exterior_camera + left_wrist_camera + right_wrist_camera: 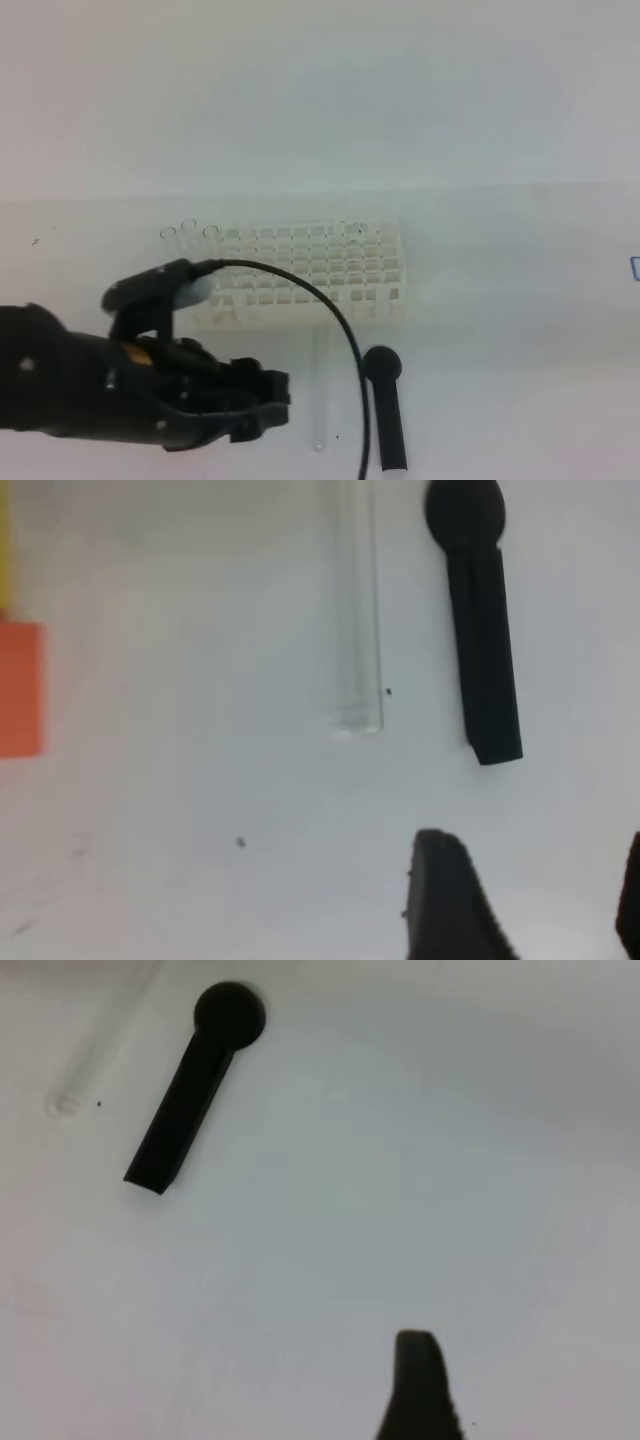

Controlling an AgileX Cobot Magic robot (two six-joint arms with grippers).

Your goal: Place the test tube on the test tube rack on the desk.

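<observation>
While flat on the desk (520,300), test tube (321,390) just beside left gripper (285,400), released; right gripper's state unclear.

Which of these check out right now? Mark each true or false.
1. A test tube lies flat on the desk. True.
2. The left end effector grips that tube. False: it is apart from the tube, holding nothing.
3. The black rod lies beside the tube without touching it. True.
4. The test tube rack holds no tubes. False: clear tubes stand at its left end.
5. The rod stands in the rack. False: it lies on the desk.
</observation>
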